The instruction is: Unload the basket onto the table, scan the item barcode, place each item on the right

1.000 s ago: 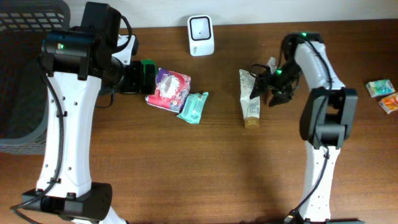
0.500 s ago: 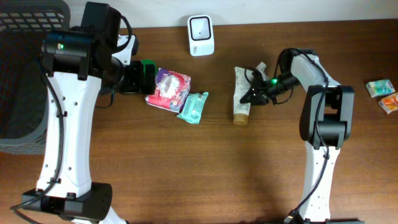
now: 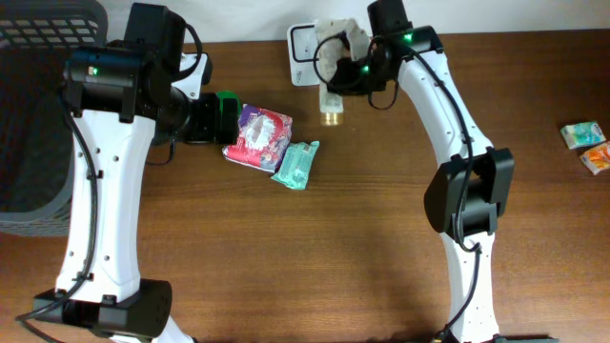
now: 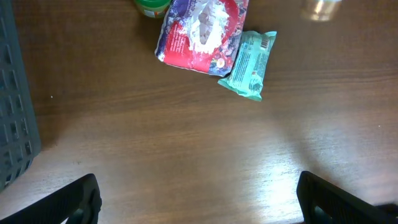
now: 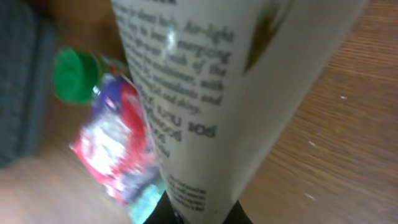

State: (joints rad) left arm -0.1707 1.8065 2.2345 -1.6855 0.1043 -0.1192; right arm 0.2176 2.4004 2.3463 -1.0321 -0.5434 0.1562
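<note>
The item is a white tube with printed text and a gold cap [image 3: 331, 95]. It hangs cap-down at the back of the table, in front of the white barcode scanner [image 3: 301, 40], which it partly hides. My right gripper [image 3: 356, 74] is shut on the tube. In the right wrist view the tube [image 5: 230, 93] fills the frame, with the right gripper [image 5: 199, 213] closed on its lower end. My left gripper [image 4: 199, 202] is open over bare wood with nothing between its fingers, just left of the packets in the overhead view [image 3: 212, 119].
A red and purple packet [image 3: 259, 136] and a teal packet [image 3: 296, 164] lie left of centre, with a green cap [image 3: 226, 101] next to them. A dark basket [image 3: 38, 57] stands at the far left. Two small packets [image 3: 583, 134] lie at the right edge.
My right gripper shut on the tube at mid-table, lifted it and carried it back and left to the scanner. The left arm has not moved.
</note>
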